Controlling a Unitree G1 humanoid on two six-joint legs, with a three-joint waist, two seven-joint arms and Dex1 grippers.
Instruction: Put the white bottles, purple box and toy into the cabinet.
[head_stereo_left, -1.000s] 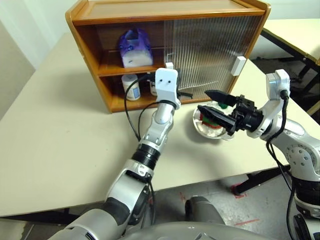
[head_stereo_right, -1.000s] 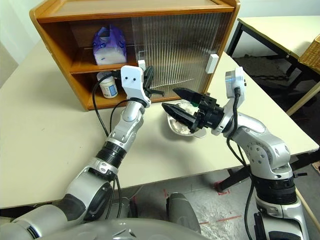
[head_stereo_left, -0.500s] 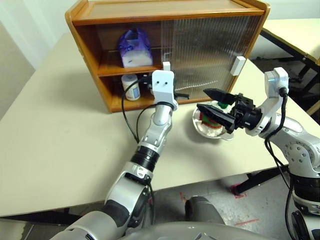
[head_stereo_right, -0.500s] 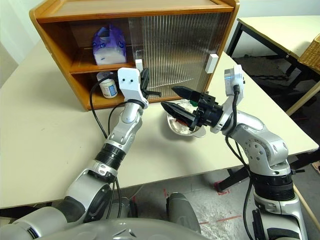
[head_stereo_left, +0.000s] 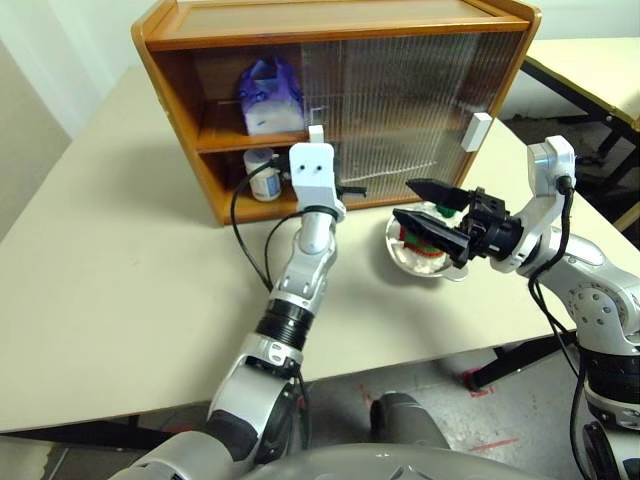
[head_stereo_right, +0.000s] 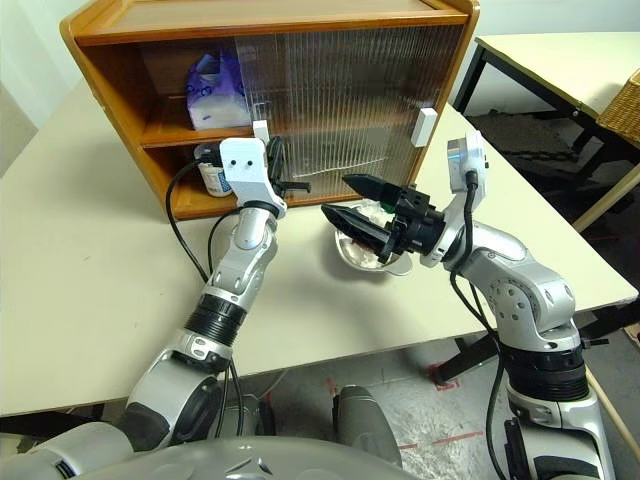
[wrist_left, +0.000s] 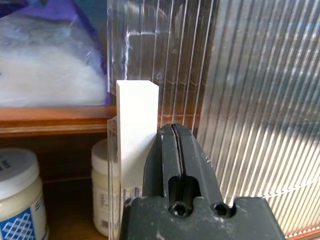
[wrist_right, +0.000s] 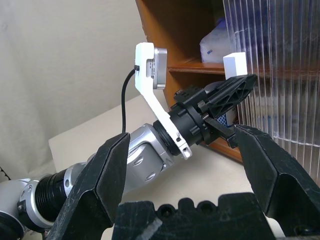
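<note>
A: While the left gripper (wrist_left: 172, 150) sits pinched tight with nothing between its fingers, where exactly is it?

B: Right against the white block handle (wrist_left: 137, 125) on the edge of the ribbed sliding door (head_stereo_left: 390, 110) of the cabinet (head_stereo_left: 330, 25), pressing at the handle's side. That door covers most of the front, leaving a gap at the cabinet's left end.

A: And the task's things?

B: The purple box (head_stereo_left: 268, 95) is on the upper shelf, in the open gap. One white bottle (wrist_left: 17, 195) stands on the lower shelf below it, and a second bottle (wrist_left: 102, 190) is beside it, partly behind the door's edge. The toy (head_stereo_left: 425, 240) lies in the steel bowl (head_stereo_left: 400, 255) on the table (head_stereo_left: 120, 260), in front of the cabinet's right half.

A: The right gripper (head_stereo_left: 425, 205)?

B: Spread wide and empty, hanging just above the bowl, fingers pointing toward the left arm. A second white handle (head_stereo_left: 476, 131) sits on the far right of the cabinet front
</note>
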